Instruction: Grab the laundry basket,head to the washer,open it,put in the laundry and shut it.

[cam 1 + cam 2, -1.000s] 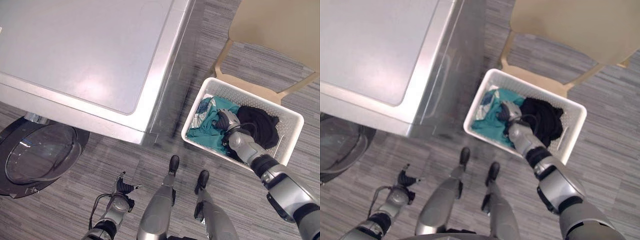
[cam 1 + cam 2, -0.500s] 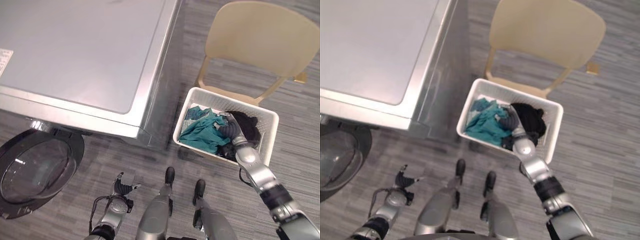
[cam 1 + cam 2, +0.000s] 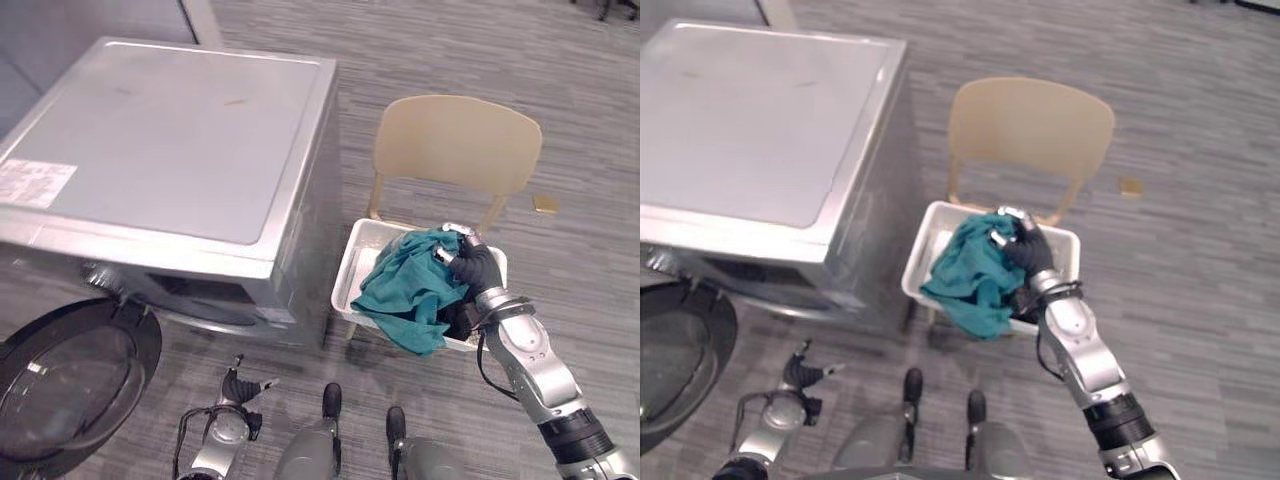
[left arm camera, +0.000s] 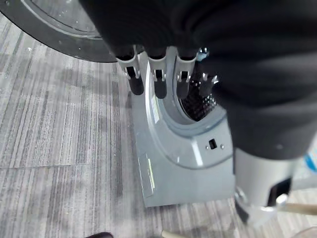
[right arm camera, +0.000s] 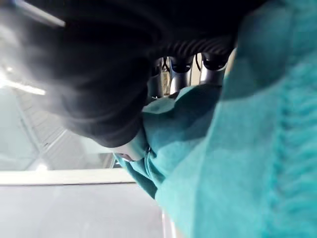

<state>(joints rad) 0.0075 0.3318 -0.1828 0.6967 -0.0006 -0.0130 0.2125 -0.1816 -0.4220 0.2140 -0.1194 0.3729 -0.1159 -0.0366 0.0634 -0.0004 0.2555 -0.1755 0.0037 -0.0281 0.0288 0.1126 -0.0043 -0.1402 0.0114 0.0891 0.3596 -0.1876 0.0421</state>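
Your left hand [image 3: 238,384] hangs low nr the floor, fingers relaxed, holding nothing. Washer door [image 3: 70,385] stands swung open at front left of the washer [image 3: 170,170]. Your right hand [image 3: 472,266] is clenched on the teal cloth [image 3: 410,290], raised over the white laundry basket [image 3: 350,280] just beside the washer's side. Beige chair [image 3: 455,145] stands right under the basket.
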